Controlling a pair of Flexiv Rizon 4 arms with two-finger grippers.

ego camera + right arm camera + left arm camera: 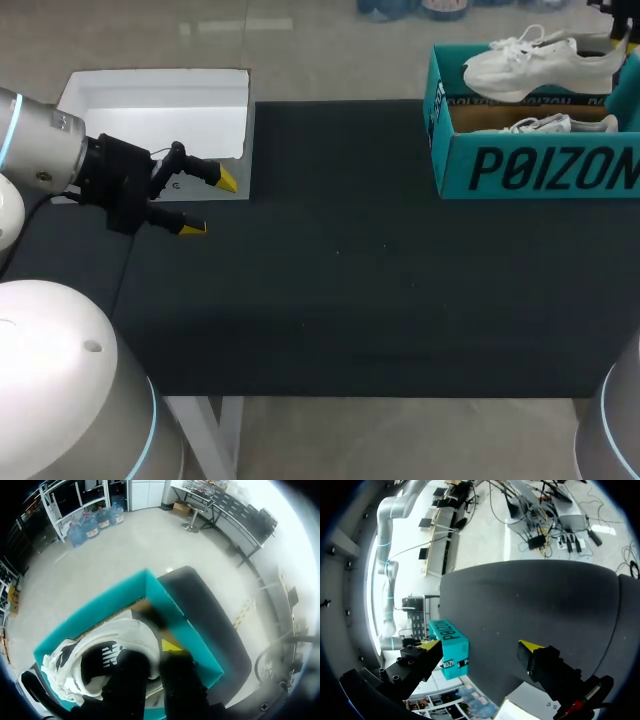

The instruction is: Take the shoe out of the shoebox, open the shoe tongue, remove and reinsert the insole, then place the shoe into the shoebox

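A teal shoebox stands open at the table's far right. My right gripper is shut on the heel end of a white shoe, which hangs just above the box's rim. In the right wrist view the white shoe lies under the gripper, over the teal shoebox. A second white shoe lies inside the box. My left gripper stands open above the table's left side with nothing between its fingers. In the left wrist view, the left gripper faces the distant shoebox.
A white box lid lies at the far left corner, just behind my left gripper. The black table mat spreads between the two arms.
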